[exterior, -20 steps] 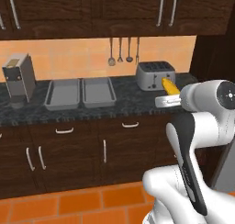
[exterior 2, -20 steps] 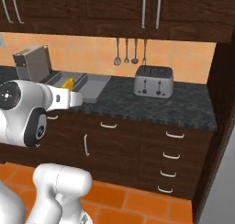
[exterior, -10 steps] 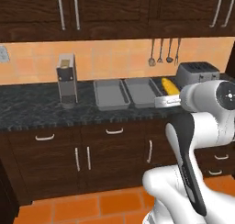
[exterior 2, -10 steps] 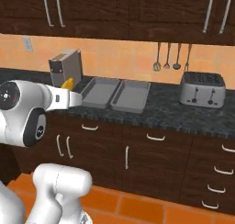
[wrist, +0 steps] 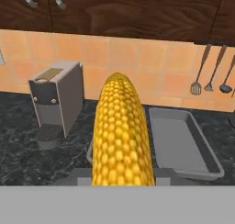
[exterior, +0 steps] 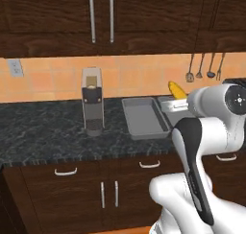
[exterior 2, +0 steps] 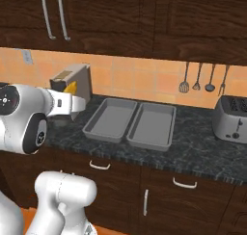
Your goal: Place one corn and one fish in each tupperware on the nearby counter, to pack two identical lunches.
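A bright-yellow corn point(wrist: 120, 136) stands lengthwise in my gripper point(exterior: 179, 103), which is shut on it. The cob's tip pokes up above the hand in the left base view point(exterior: 176, 89) and in the right base view point(exterior 2: 71, 87). The hand point(exterior 2: 73, 103) hovers in front of the black counter point(exterior 2: 202, 150) and the two grey tupperware trays, which lie side by side with nothing in them: the left tupperware point(exterior 2: 110, 118) and the right tupperware point(exterior 2: 152, 124). In the hand view the corn hides most of the left tupperware point(wrist: 90, 152), while the right tupperware point(wrist: 181, 142) shows whole. The fish are out of view.
A tall grey coffee machine point(exterior: 92, 101) stands on the counter left of the trays. A silver toaster point(exterior 2: 232, 118) sits at the far right. Kitchen utensils point(exterior 2: 198, 77) hang on the tiled wall, under dark upper cabinets point(exterior: 101, 17). Drawers with silver handles point(exterior 2: 99, 165) run below.
The whole picture has shifted right in both base views, so the base has driven left along the counter. The corn stays in the shut gripper.
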### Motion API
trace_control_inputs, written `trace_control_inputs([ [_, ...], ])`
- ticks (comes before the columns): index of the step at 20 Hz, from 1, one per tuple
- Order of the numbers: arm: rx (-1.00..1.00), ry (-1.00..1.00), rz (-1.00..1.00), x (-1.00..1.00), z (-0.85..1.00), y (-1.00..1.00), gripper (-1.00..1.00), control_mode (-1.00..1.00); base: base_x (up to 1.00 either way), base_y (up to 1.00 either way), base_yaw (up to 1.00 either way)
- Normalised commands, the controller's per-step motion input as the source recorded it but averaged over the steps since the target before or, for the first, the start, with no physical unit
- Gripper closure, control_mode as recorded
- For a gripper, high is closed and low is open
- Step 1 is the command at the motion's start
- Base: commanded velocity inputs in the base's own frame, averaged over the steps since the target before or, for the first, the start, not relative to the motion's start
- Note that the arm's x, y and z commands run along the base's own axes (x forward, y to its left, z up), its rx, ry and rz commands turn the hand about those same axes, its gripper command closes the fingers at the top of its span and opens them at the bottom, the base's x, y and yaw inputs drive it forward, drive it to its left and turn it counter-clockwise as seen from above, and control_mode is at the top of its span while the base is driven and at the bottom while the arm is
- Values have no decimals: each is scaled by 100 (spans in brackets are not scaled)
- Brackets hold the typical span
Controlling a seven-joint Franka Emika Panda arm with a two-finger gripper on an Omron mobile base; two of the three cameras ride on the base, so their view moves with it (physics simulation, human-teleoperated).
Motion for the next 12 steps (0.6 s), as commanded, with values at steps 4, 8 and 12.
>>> trace_control_inputs([
  [4, 0, 0, 0, 0, 0, 0, 100, 100, 49, -3, 5],
  [8, -2, 17, 0, 1, -75, -3, 100, -100, -1, 3, 0],
  [12, 2, 19, 0, 89, -100, -3, 100, -100, 0, 0, 0],
])
